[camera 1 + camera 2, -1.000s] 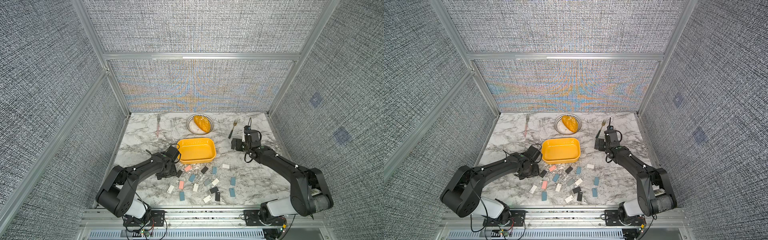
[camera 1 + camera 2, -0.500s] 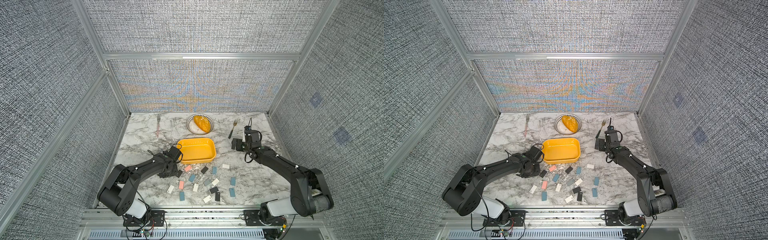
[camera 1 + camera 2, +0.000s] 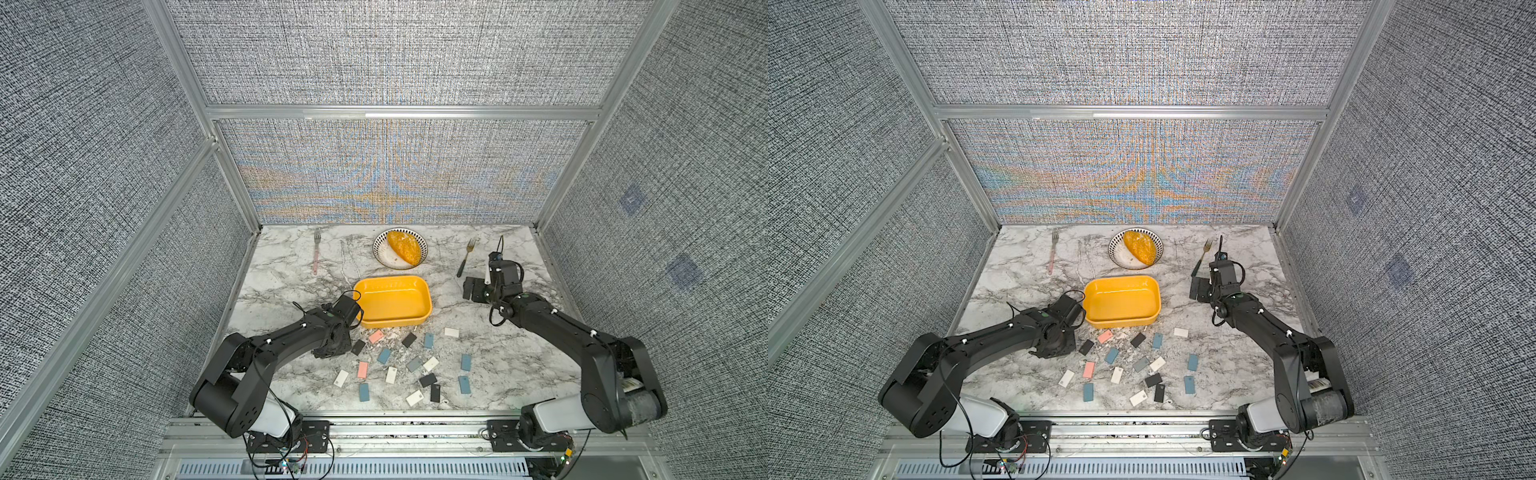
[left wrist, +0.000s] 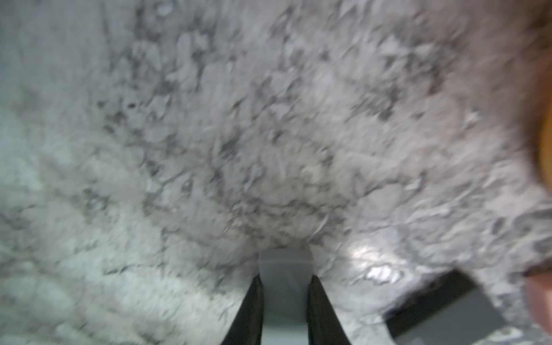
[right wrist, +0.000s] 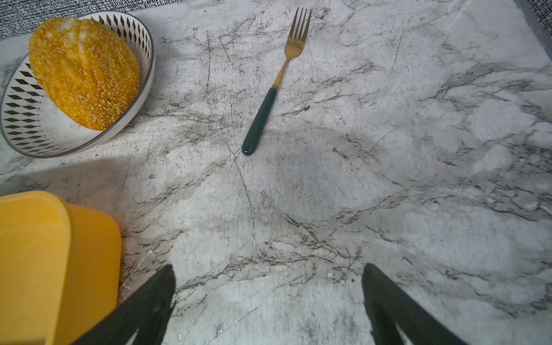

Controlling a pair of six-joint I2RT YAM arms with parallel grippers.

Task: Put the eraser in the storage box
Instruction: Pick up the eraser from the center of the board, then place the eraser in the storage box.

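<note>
Clamping grey eraser point(image 4: 283, 267), inside left pincer point(image 4: 284, 283)

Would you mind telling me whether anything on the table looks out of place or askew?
Only the erasers: they lie scattered at all angles on the table in front of the empty box, none inside it. One grey eraser is pinched in the left jaws.

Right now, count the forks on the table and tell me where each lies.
2. A pink-handled fork lies at the back, left of the plate; a gold fork with a dark green handle lies right of the plate, ahead of the right gripper. None looks hidden.
</note>
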